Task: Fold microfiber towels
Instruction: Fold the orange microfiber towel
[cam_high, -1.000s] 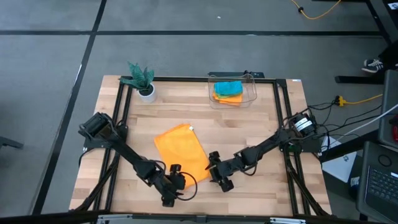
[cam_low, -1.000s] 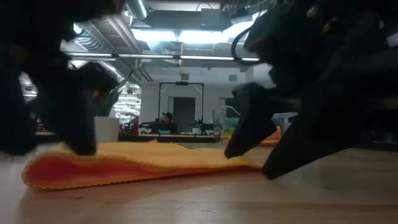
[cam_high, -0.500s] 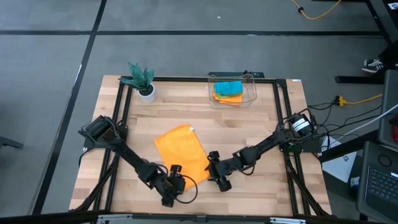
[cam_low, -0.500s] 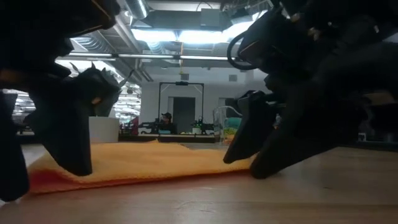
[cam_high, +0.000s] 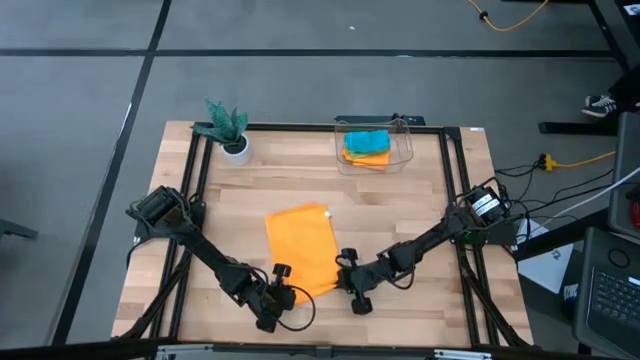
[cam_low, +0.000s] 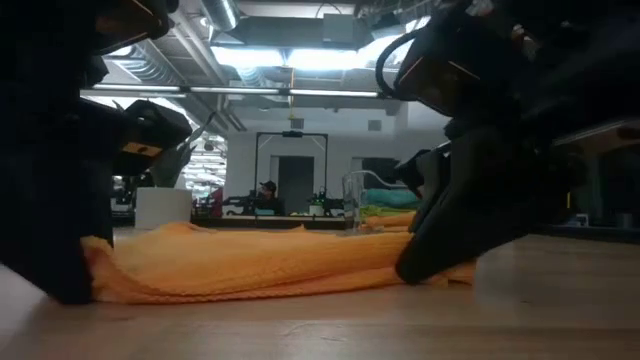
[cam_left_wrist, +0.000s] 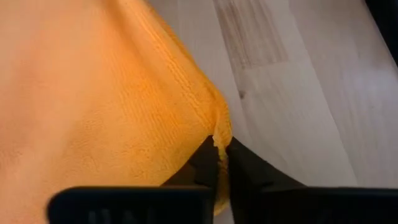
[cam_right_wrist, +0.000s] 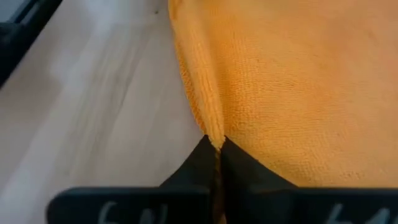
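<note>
Both grippers, left (cam_high: 283, 297) and right (cam_high: 345, 283), pinch the two near corners of my orange towel (cam_high: 302, 245), which lies on the table well short of the clear bin (cam_high: 404, 150). Step in hand: corners gripped. Next, I judge, release both, leaving the towel near the front edge.

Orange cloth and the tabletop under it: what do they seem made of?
The orange cloth looks like soft, matte microfiber or terry: its surface shows fine ribbed loops. The light wooden tabletop looks like smooth planks, with visible grain and seams.
</note>
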